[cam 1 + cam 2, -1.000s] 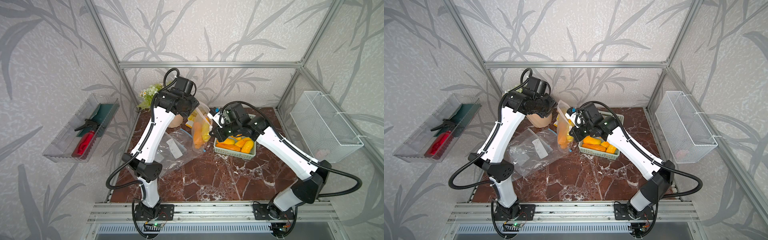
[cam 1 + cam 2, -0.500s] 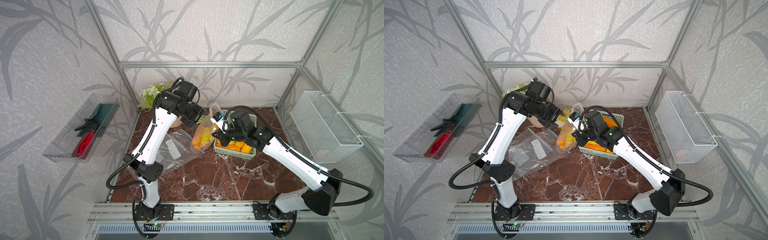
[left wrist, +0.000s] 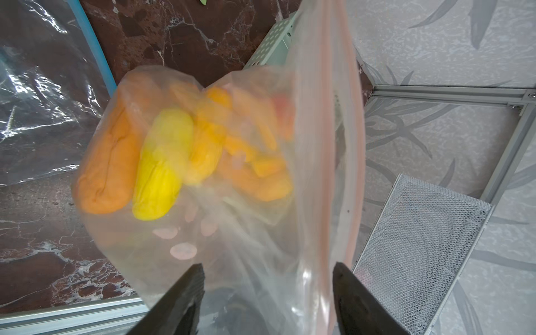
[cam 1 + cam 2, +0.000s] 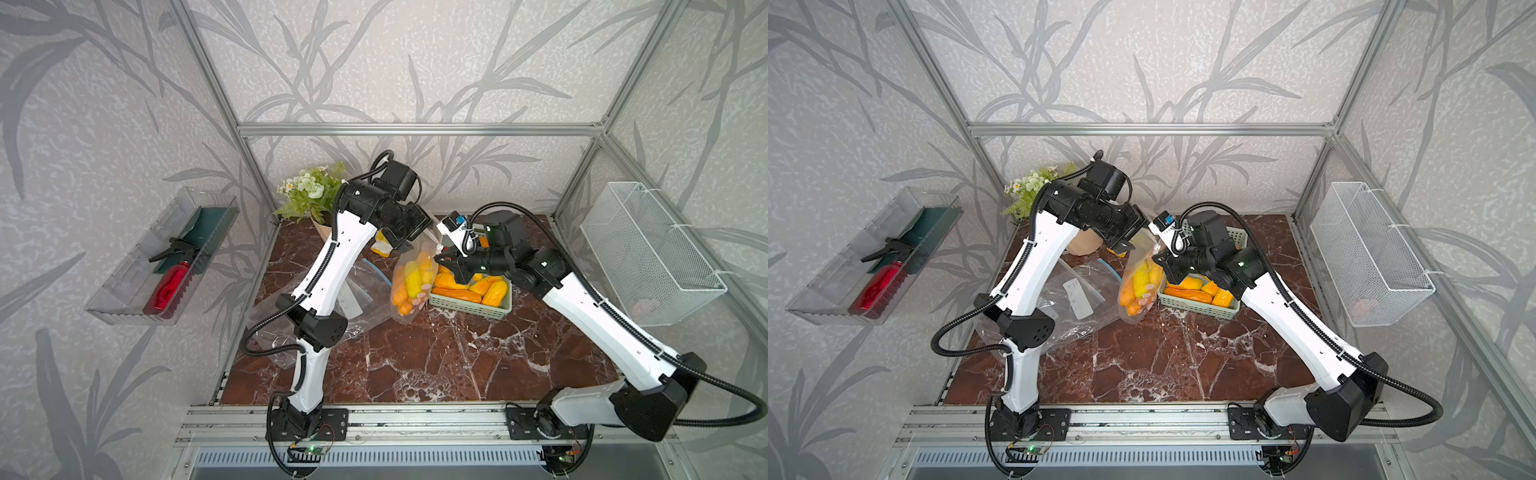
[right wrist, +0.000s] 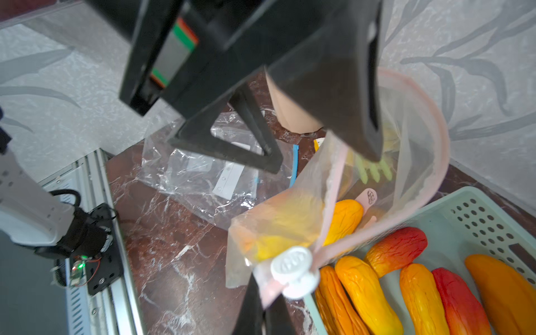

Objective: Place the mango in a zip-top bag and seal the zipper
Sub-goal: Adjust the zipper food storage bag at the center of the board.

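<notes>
Pinching the zip-top bag (image 4: 409,286) rim, right claw (image 5: 262,293) holds; left claw (image 3: 267,271) gapes wide.

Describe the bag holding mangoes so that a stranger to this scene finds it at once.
On the brown marble table, find the pale green basket. Right beside it, toward the left arm, a clear zip-top bag stands up with orange and yellow mangoes inside. Its zipper edge is pink; the flat bag nearby has a blue one.
</notes>
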{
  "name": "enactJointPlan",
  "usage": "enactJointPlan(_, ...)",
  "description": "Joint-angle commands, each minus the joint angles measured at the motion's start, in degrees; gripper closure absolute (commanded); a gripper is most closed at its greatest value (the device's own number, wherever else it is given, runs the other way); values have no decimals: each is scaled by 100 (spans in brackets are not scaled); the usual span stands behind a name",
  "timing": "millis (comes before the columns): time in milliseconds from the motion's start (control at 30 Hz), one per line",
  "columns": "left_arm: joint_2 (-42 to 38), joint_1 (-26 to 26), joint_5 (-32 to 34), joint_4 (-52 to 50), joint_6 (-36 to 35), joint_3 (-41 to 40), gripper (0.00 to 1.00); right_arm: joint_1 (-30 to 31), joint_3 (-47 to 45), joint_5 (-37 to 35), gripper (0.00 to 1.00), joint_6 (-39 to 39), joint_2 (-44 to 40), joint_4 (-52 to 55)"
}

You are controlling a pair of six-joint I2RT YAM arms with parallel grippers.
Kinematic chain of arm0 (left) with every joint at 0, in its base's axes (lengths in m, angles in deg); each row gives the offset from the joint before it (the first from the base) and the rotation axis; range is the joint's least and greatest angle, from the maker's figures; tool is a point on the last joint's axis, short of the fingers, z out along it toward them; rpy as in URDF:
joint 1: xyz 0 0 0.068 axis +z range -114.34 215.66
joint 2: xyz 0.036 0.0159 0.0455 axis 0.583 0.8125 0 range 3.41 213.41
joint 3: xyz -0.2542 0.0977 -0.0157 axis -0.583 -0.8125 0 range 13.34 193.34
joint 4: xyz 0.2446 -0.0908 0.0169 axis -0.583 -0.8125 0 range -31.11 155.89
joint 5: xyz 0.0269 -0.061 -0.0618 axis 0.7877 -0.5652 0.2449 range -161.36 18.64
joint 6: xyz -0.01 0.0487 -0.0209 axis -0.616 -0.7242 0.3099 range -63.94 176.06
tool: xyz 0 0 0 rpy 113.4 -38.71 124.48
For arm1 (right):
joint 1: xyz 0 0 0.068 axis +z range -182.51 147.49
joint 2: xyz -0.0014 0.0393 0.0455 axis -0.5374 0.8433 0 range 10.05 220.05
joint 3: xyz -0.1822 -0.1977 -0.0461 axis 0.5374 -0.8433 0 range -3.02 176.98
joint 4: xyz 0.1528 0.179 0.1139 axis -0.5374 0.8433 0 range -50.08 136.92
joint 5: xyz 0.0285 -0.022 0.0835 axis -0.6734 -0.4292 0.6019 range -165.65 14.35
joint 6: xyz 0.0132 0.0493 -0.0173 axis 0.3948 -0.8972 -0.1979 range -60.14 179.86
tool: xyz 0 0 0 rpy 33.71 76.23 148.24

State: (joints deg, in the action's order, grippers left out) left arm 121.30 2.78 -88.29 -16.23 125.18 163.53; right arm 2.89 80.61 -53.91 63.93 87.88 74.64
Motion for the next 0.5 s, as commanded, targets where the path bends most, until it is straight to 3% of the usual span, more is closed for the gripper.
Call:
enactJointPlan(0,-346,-6,182,-30,187,-98,30,-104,126,516,100,94,-398,778)
enactJointPlan(200,-515,-27,-65,-9,1098,-166,30,-602,-326,314,100,348,-838,1235)
enactJointPlan(467,-349,-515,-797,39,2463,-236,31,-679,-563,-1020,100,1182,-850,869)
